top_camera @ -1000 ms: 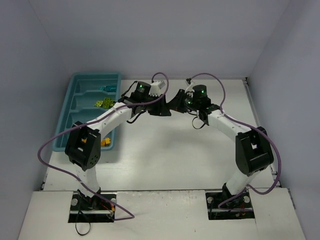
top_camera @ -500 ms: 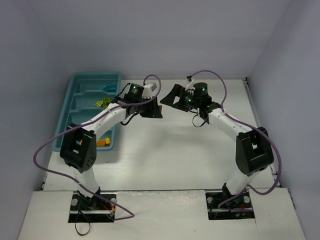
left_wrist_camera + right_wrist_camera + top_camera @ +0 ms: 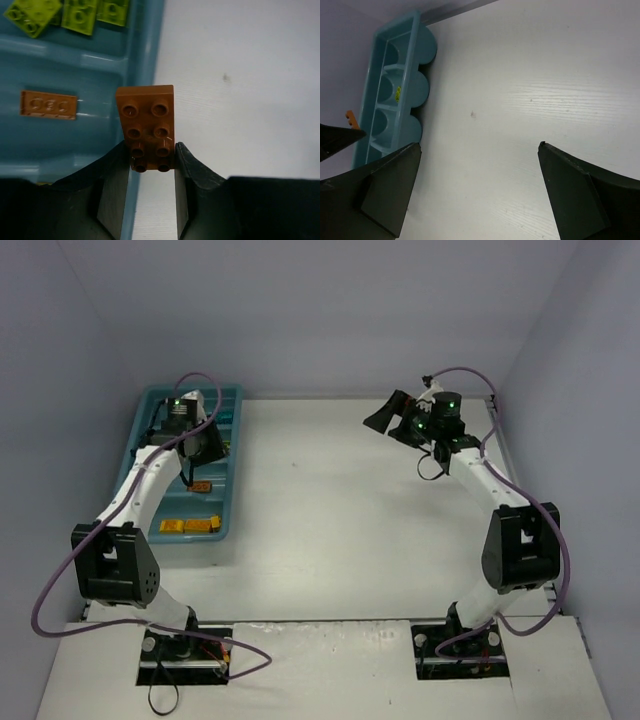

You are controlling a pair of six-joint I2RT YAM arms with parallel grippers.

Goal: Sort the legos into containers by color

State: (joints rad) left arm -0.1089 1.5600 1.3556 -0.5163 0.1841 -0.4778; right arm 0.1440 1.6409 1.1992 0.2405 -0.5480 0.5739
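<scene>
White table [image 3: 340, 530], no loose bricks: left gripper [image 3: 150, 150] clamps brown studded plastic brick [image 3: 146, 115] over far-left-corner teal plastic tray [image 3: 50, 145], seemingly the last; right gripper [image 3: 479, 145] gapes empty.

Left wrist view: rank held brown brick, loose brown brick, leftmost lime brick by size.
Largest: held brown brick, though nearest the camera.
Then loose brown brick and leftmost lime brick: alike; lime one cropped.
</scene>
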